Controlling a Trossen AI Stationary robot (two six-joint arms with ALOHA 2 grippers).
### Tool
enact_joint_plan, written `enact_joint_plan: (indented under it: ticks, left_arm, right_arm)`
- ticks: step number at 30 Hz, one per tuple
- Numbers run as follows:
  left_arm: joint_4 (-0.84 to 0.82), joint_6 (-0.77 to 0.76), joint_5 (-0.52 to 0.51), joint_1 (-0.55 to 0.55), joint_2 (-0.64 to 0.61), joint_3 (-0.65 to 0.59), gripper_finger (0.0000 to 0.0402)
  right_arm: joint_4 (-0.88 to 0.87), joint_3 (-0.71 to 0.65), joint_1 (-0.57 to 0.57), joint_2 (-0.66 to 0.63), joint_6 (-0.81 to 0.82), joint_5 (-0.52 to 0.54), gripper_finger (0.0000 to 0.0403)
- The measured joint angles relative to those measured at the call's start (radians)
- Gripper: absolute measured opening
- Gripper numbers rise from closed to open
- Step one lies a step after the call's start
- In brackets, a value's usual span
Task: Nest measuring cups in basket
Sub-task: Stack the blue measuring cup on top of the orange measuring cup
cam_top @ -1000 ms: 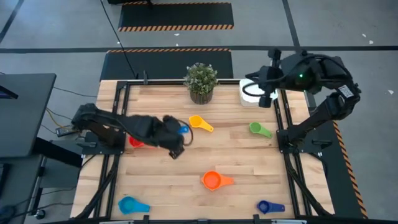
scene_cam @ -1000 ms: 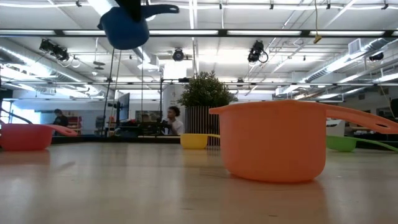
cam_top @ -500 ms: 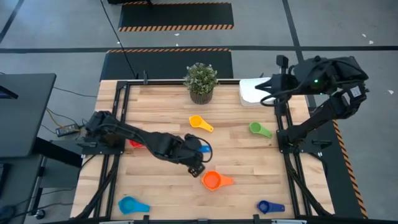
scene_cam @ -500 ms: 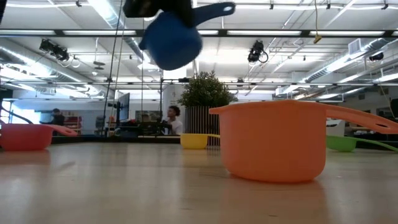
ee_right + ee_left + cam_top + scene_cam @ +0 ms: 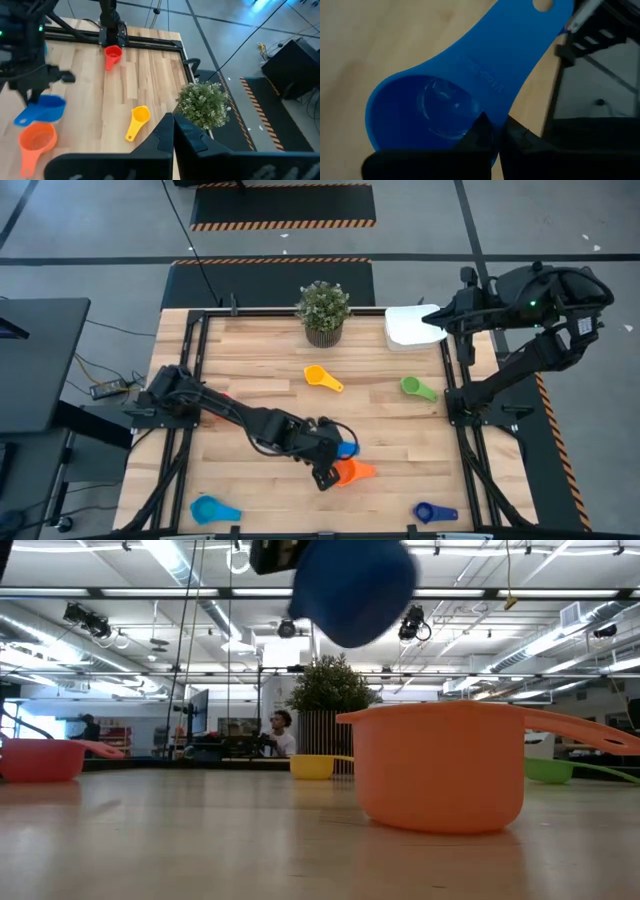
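**Blue cup carried over the orange cup, basket far off**

The wooden table [image 5: 250,350] carries everything, with the white basket [image 5: 408,327] at its far right corner, beside the potted plant [image 5: 323,311]. The basket looks empty from above, so nesting there has not begun.

The left arm stretches from the left edge toward the near middle. Its left gripper [image 5: 322,470] is clamped on the rim of the blue cup [image 5: 345,448], which hangs in the air; the low view shows it well above the tabletop, just above and to the left of the orange cup [image 5: 440,768]. From above, the blue cup partly overlaps the orange one. The right gripper [image 5: 440,316] hovers over the basket's right edge with its fingers together, holding nothing.

Smaller items lie scattered: the yellow cup [image 5: 319,377] in the middle, the green cup [image 5: 416,388] to the right, the light blue cup [image 5: 210,509] near left, the dark blue cup [image 5: 430,512] near right, and the red cup [image 5: 113,54] by the left rail.

Risks, as I judge them: the grip is on a thin rim, so the cup could swing or slip. If it is lowered off-centre, it may knock the orange cup aside instead of seating inside it. The handles may also clash.
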Motion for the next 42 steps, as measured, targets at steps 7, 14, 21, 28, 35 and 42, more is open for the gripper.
enact_joint_plan:
  ticks: [7, 14, 21, 28, 35, 42]
  left_arm:
    - [0.088, -0.001, 0.075, -0.004, 0.089, -0.001, 0.0012]
    - [0.168, -0.013, 0.094, -0.016, 0.123, 0.0, 0.0012]
    - [0.145, -0.03, 0.069, -0.015, 0.13, 0.0, 0.0012]
    - [0.141, -0.058, 0.097, -0.015, 0.165, 0.0, 0.0012]
    - [0.017, -0.103, 0.1, -0.015, 0.168, 0.0, 0.0012]
    - [-0.05, -0.13, 0.101, -0.015, 0.165, 0.0, 0.0011]
  right_arm:
    - [0.0, 0.0, 0.0, 0.007, 0.0, 0.008, 0.0007]
    - [-0.001, 0.0, 0.0, 0.015, -0.001, 0.023, 0.0007]
    - [-0.007, -0.001, 0.0, 0.019, -0.002, 0.024, 0.0007]
    - [-0.01, -0.001, 0.0, 0.018, -0.003, 0.024, 0.0007]
    - [-0.011, -0.001, 0.0, 0.018, -0.008, 0.024, 0.0007]
    - [-0.011, -0.001, 0.0, 0.018, -0.03, 0.024, 0.0007]
